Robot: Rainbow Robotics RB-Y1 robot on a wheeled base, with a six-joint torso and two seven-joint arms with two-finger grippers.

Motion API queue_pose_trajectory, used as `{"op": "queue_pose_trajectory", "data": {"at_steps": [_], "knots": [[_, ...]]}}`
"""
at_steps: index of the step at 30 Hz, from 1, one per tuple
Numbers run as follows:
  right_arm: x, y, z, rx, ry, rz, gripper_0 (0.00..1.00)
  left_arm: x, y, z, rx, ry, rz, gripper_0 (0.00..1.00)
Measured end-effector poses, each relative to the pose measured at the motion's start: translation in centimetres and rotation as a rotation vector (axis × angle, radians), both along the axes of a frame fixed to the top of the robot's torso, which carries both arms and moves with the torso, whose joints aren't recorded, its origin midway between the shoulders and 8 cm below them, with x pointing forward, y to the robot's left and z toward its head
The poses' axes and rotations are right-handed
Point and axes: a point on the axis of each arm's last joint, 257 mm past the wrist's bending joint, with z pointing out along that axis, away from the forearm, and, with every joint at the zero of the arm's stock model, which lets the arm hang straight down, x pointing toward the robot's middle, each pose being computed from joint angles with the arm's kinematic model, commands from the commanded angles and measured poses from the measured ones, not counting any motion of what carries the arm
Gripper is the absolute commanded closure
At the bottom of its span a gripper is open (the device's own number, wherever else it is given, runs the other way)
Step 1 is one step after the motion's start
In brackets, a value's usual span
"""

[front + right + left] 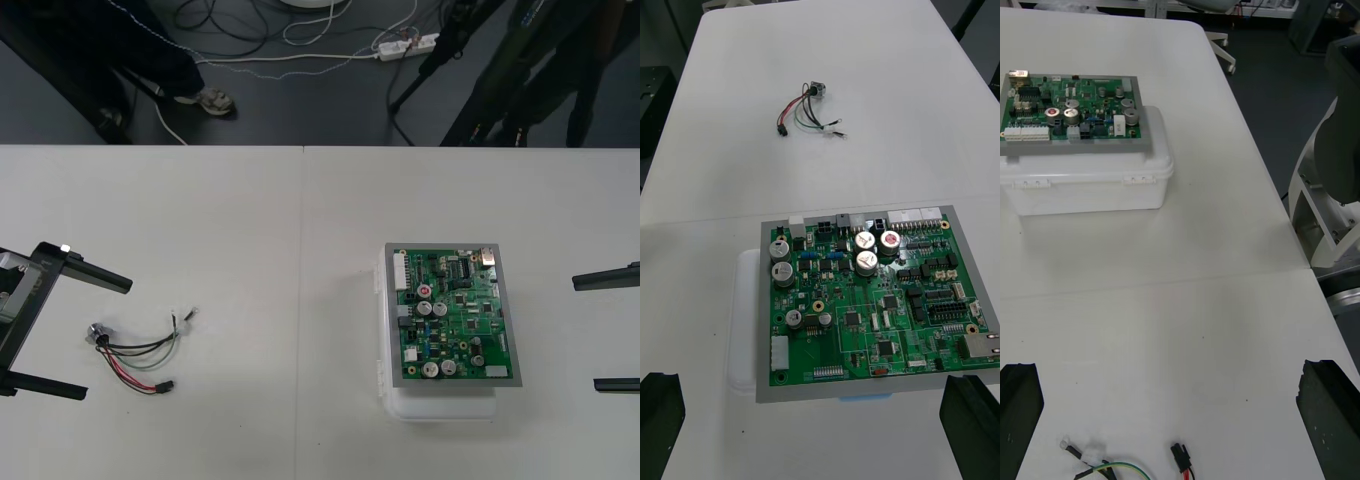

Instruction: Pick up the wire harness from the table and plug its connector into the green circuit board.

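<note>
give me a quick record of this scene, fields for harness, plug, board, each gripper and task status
harness: wire harness lying loose on the table, on the robot's left side
plug: black plug on the table, not in the board
board: green circuit board on its white base, apart from the harness
left gripper: open, fingertips by the harness
right gripper: open, beside the board
task status: harness not yet picked up
</note>
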Motion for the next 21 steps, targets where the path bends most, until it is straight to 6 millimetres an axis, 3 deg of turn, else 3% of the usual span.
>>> {"op": "queue_pose_trajectory", "data": {"at_steps": [21], "knots": [[0.0,0.0,0.0,0.0,0.0,0.0,0.0,0.0,0.0,0.0,0.0,0.0,0.0,0.0]]}}
